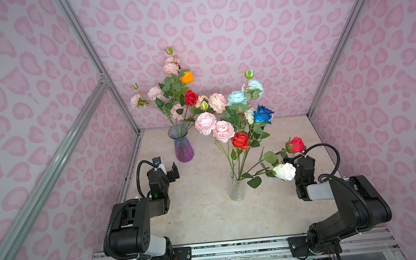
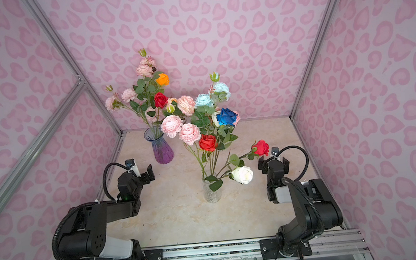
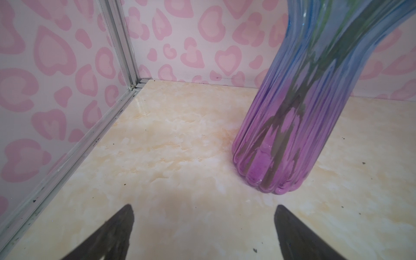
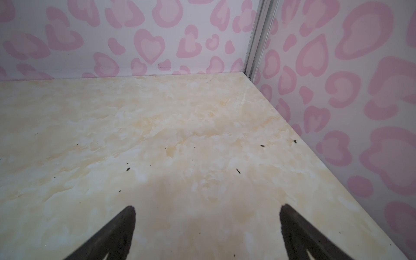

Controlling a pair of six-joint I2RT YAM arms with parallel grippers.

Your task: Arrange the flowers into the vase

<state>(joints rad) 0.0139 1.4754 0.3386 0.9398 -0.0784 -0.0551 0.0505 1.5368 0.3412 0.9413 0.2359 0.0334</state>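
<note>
Wide open, the right gripper (image 4: 207, 209) hangs above a cream, marble-patterned tabletop (image 4: 157, 126).
Its two dark fingertips (image 4: 121, 225) stand well apart; small dark specks (image 4: 238, 171) dot the surface at twelve o'clock ahead, and a silver aluminium corner post (image 4: 256, 38) joins two white walls printed with pink hearts (image 4: 148, 45) at about one o'clock.

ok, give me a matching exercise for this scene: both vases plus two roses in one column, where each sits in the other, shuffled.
Things:
1. purple-blue ribbed glass vase
2. clear textured glass vase
3. orange rose
4. dark blue rose

Places:
A. in the clear vase's bunch
B. back left of the marble-look table
C. in the purple-blue vase's bunch
D. mid-table, nearer the front

Pairs: 1-B, 2-D, 3-C, 4-A.
</note>
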